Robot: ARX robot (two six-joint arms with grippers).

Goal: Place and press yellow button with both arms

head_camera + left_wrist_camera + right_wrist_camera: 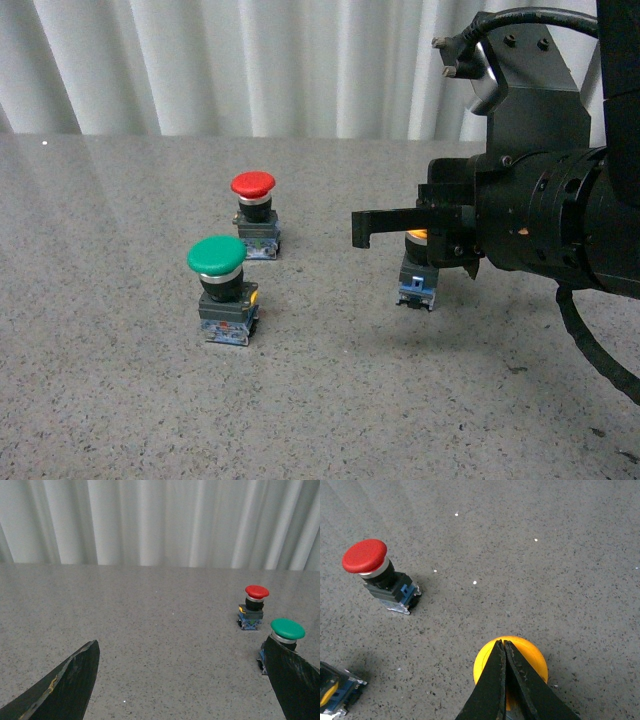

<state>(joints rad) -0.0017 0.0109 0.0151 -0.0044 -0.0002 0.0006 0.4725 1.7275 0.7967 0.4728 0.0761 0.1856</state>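
The yellow button (416,281) stands upright on the table at right of centre, its cap mostly hidden under my right arm. From the right wrist, the round yellow cap (532,661) lies directly beneath the fingers. My right gripper (504,643) is shut, its closed fingers lying across the top of the cap; whether they touch it is unclear. In the front view the right gripper (361,229) points left above the button. My left gripper (182,680) is open with nothing between its fingers, low over bare table, and is not in the front view.
A green-capped button (216,256) (287,628) and a red-capped button (253,185) (256,592) (365,556) stand left of the yellow one. The green one is beside the left gripper's finger (295,680). The speckled grey table (330,400) ends at a white curtain (250,60).
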